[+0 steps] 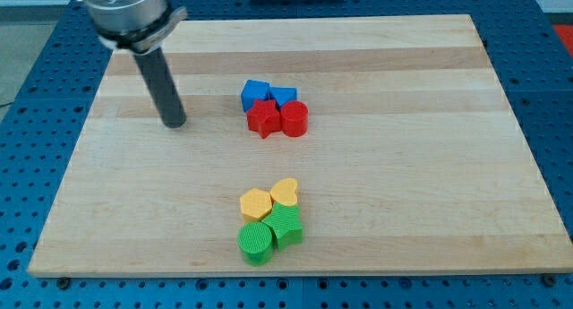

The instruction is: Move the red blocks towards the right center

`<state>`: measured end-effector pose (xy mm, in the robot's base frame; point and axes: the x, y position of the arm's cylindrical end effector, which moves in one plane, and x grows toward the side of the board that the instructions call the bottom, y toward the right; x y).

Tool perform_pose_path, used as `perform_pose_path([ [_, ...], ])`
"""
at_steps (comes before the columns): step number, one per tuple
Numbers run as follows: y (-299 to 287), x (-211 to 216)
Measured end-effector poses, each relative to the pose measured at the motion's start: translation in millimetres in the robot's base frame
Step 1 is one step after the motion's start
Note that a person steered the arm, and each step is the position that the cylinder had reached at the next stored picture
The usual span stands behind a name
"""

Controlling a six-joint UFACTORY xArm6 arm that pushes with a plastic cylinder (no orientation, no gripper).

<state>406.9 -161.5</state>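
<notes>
My tip — left of star block

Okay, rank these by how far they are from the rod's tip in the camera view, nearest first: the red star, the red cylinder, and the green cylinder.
From my tip:
1. Red star, to the tip's right, mid-board.
2. Red cylinder, touching the star's right side.
3. Green cylinder, near the view's bottom edge.

Two reds, sitting side by side and touching, off to the view's right of my tip at about the same height in the view, a fair gap away. Red star block on the nearer side, points a bit rounded, lying flat. Red cylinder block just past it, farther right, standing on its flat end.
</notes>
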Motion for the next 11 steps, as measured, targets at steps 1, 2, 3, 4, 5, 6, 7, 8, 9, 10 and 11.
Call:
perform_pose_path([
  [1,39,1],
  [2,90,4],
  [3,150,4],
  [4,164,4],
  [5,113,5],
  [6,96,23],
  [7,143,33],
  [8,207,33],
  [9,253,31],
  [10,267,29],
  [11,237,40],
])
